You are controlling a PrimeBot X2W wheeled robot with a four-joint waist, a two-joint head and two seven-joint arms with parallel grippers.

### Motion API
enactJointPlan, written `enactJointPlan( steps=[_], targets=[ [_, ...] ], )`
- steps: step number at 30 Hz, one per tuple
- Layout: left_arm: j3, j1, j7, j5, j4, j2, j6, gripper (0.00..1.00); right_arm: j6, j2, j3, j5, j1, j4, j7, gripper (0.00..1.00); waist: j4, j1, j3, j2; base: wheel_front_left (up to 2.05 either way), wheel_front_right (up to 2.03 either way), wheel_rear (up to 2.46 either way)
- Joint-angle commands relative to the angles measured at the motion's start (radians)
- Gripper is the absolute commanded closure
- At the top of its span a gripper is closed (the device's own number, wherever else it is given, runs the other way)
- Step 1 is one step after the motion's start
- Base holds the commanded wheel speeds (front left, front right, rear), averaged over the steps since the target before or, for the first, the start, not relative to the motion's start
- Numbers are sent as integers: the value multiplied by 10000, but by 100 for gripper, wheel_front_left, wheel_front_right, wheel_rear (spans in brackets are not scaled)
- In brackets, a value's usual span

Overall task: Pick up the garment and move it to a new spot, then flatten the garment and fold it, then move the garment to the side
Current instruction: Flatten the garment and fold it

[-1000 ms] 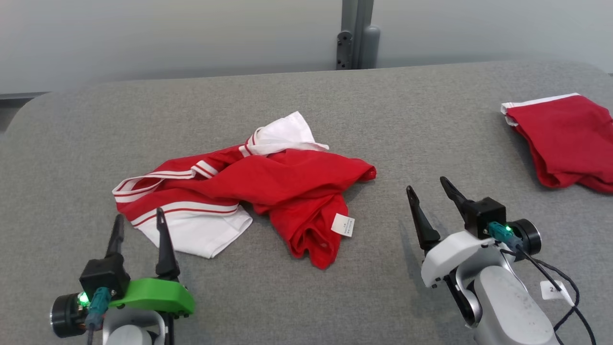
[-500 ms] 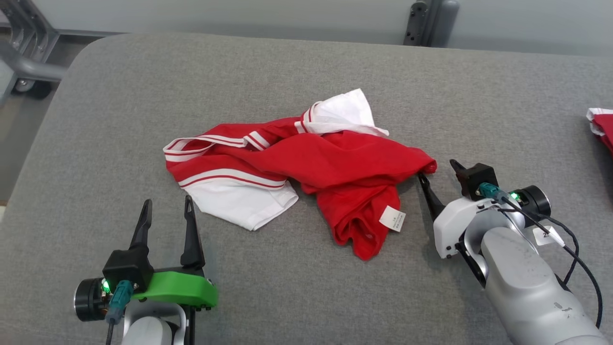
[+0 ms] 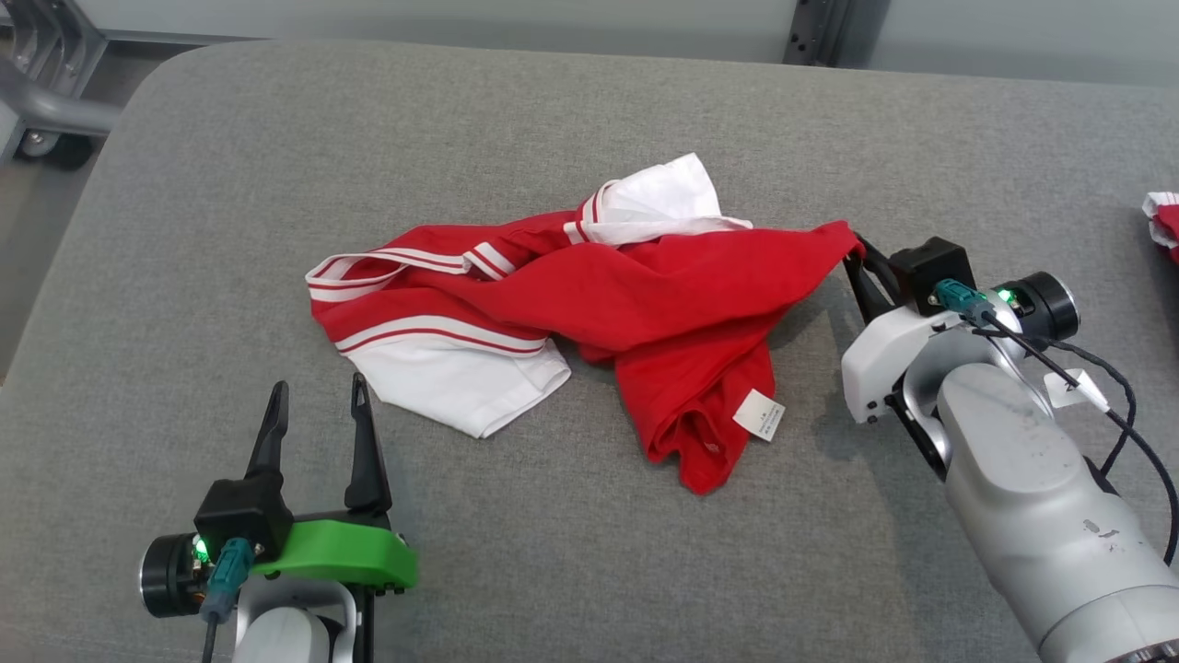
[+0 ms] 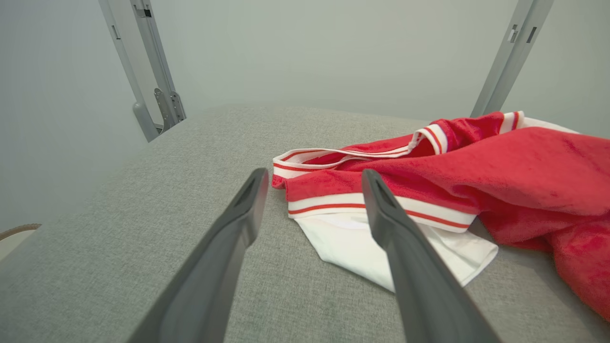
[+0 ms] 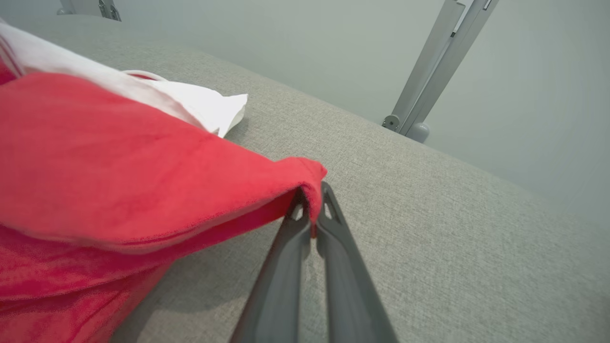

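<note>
A crumpled red and white garment (image 3: 589, 313) lies in the middle of the grey padded table (image 3: 571, 552). Its right corner is lifted off the surface and pinched in my right gripper (image 3: 858, 249), which is shut on the red cloth; the right wrist view shows the garment's (image 5: 119, 166) corner clamped at the right gripper's (image 5: 312, 202) tips. A white label (image 3: 759, 413) hangs from the garment's lower fold. My left gripper (image 3: 315, 401) stands open near the table's front left, just short of the white hem; in the left wrist view the left gripper (image 4: 312, 178) points at the striped garment (image 4: 429, 190).
A second red garment (image 3: 1162, 221) peeks in at the right edge of the table. Metal frame posts (image 3: 824, 28) rise behind the table, and a wheeled frame (image 3: 41, 101) stands off its far left corner.
My right gripper has reached the garment's right corner, closed on it and raised it. The head camera has turned left and down. The left gripper stayed open.
</note>
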Motion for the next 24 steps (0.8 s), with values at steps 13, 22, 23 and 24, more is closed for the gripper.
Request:
enactJointPlan(
  steps=[13,22,23,24],
  targets=[
    [92,135,-2,224,-37,-16,-49,0,-5,-1421,-712,-550,764,-3787,-30,100,-1351,0,-246,0,0,0,0],
    [227,-14,-2,260,4,100,-133,0,-5,-1445,-295,-939,-46,-4702,145,100,-2073,0,-223,0,0,0,0],
    [227,-31,-2,256,10,103,-135,0,-3,-1370,-146,-967,-268,-4657,145,100,-2120,0,-240,0,0,0,0],
    [228,-29,-2,250,27,102,-144,0,-3,-1297,-2,-968,-474,-4628,133,100,-2157,0,-260,0,0,0,0]
  ],
)
